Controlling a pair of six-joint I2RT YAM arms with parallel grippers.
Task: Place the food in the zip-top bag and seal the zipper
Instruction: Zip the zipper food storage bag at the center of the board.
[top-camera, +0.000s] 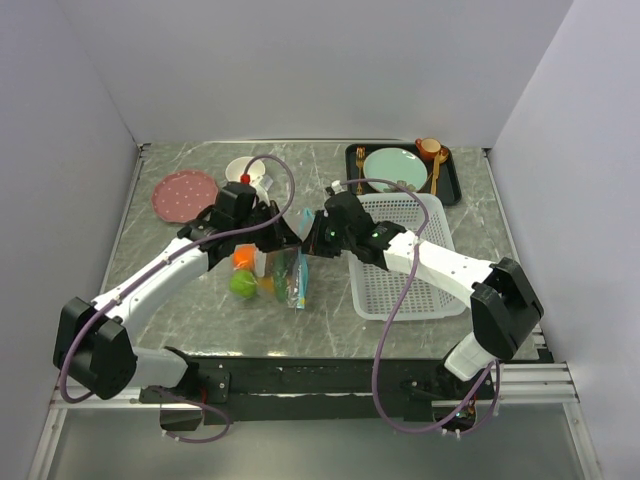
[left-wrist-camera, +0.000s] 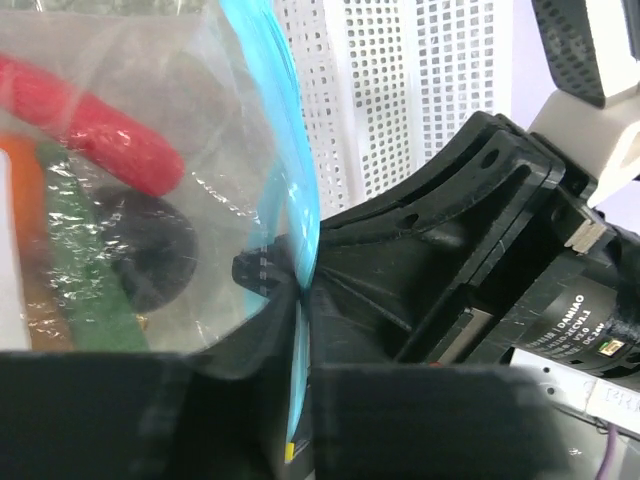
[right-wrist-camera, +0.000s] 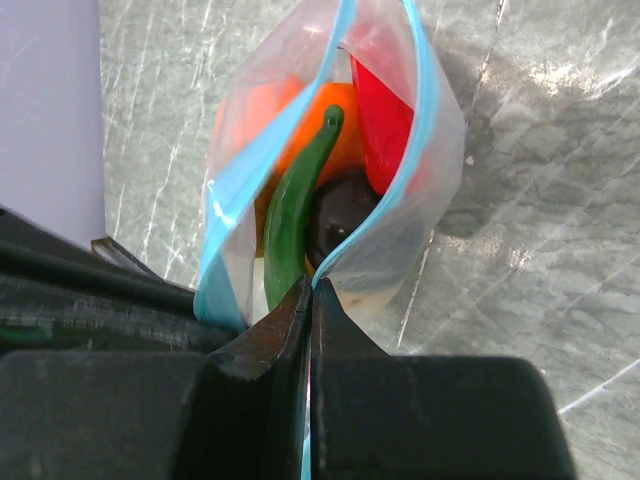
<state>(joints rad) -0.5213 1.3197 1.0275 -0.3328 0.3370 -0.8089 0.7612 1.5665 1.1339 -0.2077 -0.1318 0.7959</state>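
The zip-top bag (top-camera: 295, 280) hangs over the table between both arms, holding the food: an orange (top-camera: 243, 258), a green apple (top-camera: 241, 284), a red chili (left-wrist-camera: 110, 135), a long green pepper (right-wrist-camera: 293, 215) and a dark round fruit (right-wrist-camera: 340, 215). Its teal zipper (right-wrist-camera: 422, 130) gapes apart above the food in the right wrist view. My right gripper (right-wrist-camera: 311, 287) is shut on that strip at its near end. My left gripper (left-wrist-camera: 300, 305) is slightly open around the zipper (left-wrist-camera: 290, 150), tip to tip with the right gripper (top-camera: 312, 236). The left gripper (top-camera: 292, 238) sits just left of it.
A white mesh basket (top-camera: 405, 255) stands under the right arm. At the back right a black tray (top-camera: 452, 182) carries a teal plate (top-camera: 395, 168) and an orange cup (top-camera: 428, 148). A pink plate (top-camera: 185, 195) and a white bowl (top-camera: 245, 172) sit at the back left.
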